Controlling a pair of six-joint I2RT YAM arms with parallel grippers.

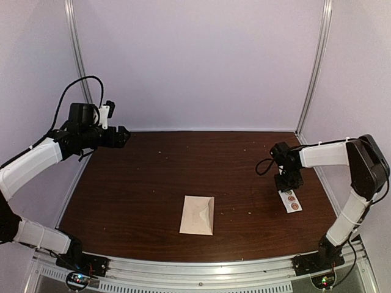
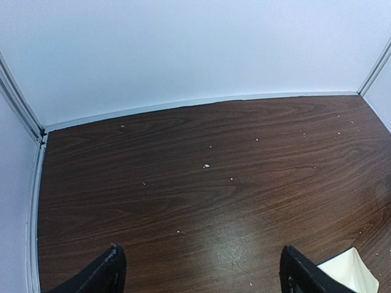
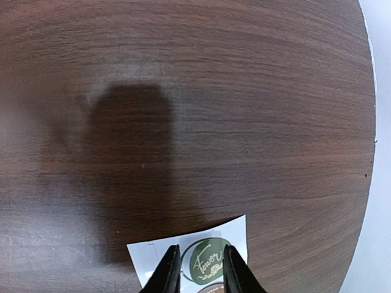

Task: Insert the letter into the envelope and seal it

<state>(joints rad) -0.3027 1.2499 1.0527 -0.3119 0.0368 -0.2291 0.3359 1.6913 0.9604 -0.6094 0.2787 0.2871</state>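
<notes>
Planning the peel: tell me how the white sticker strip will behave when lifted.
The sticker strip lies thin and flat, so it is probably floppy and very light. On the smooth wooden table it may slide when pushed rather than lift. It seems unlikely to roll or tip.

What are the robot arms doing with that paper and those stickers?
The right gripper is down over the sticker strip on the right of the table, its fingers close together on either side of a round green sticker. The envelope lies flat mid-table, untouched. The left gripper hangs open at the far left, holding nothing.
</notes>
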